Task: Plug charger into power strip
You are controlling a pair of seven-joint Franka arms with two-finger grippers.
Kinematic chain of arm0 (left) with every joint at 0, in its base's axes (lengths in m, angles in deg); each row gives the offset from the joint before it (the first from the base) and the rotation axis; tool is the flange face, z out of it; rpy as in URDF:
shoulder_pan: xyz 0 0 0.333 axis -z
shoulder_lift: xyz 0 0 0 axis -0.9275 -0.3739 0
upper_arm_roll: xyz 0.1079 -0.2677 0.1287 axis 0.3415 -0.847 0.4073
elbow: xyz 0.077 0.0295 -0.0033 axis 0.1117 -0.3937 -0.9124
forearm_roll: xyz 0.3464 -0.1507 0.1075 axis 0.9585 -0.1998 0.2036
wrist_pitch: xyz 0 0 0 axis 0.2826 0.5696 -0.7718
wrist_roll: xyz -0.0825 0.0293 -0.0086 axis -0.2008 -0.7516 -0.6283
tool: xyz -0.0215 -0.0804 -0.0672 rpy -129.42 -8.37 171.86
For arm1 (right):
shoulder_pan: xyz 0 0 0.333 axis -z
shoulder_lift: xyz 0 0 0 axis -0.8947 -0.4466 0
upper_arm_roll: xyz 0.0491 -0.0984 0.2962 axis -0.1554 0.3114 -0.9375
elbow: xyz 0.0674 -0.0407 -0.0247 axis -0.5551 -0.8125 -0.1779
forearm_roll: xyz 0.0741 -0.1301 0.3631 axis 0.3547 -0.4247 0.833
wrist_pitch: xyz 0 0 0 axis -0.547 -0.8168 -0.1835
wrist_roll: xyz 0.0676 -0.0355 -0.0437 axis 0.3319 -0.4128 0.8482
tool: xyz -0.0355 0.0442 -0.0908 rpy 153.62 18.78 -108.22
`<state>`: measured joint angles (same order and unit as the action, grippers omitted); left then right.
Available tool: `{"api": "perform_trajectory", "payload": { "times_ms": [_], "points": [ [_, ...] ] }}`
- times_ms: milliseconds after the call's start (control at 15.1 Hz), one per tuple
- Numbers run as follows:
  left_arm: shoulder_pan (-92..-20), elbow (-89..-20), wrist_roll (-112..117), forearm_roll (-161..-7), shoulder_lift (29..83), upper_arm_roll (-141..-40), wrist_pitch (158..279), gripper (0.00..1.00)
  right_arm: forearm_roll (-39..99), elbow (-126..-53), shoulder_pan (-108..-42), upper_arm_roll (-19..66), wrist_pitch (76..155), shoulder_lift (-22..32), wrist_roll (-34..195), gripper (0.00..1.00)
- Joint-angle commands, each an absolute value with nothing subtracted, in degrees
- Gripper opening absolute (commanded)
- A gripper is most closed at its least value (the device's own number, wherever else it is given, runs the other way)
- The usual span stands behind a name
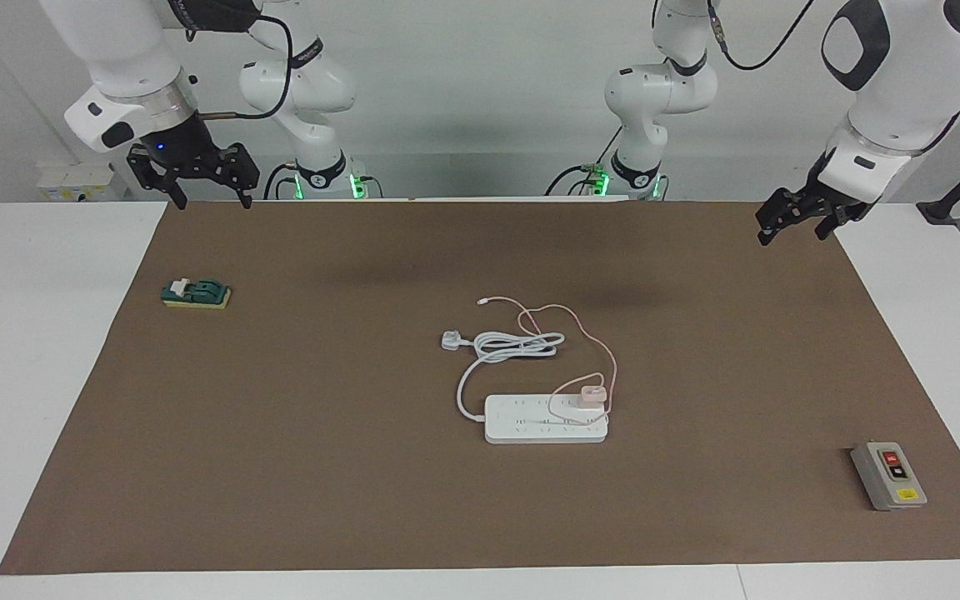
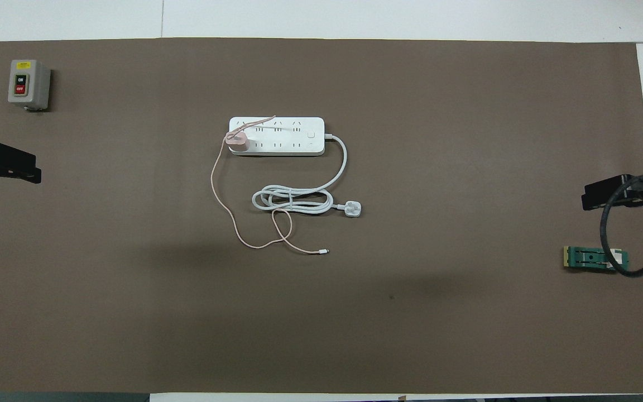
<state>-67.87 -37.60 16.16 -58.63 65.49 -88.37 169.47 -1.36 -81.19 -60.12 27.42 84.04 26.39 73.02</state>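
Observation:
The power strip [image 1: 530,423] [image 2: 285,129] lies flat in the middle of the brown mat. The pale pink charger [image 1: 592,393] [image 2: 238,143] sits on top of it, at the end toward the left arm, on the socket row nearer to the robots. Its prongs are hidden. Its thin pink cable [image 1: 605,350] [image 2: 216,190] loops over the strip and trails toward the robots. My left gripper [image 1: 792,232] [image 2: 20,167] is open and empty, raised over the mat's edge at the left arm's end. My right gripper [image 1: 212,198] [image 2: 606,195] is open and empty, raised over the mat's edge at the right arm's end.
The strip's thick white cord is coiled nearer to the robots and ends in a white three-pin plug [image 1: 451,340] [image 2: 353,209]. A grey box with red and black buttons [image 1: 888,475] [image 2: 28,84] stands toward the left arm's end. A green and yellow block [image 1: 195,293] [image 2: 595,258] lies under the right gripper.

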Motion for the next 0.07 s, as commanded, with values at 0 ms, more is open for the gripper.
{"api": "perform_trajectory", "payload": {
  "times_ms": [0],
  "points": [
    [-67.3,-38.0,16.9,-58.0,65.7,-87.8,170.4,1.0,-0.4,-81.5,-59.7,27.1,83.8,27.0,72.4,1.0]
  ]
}}
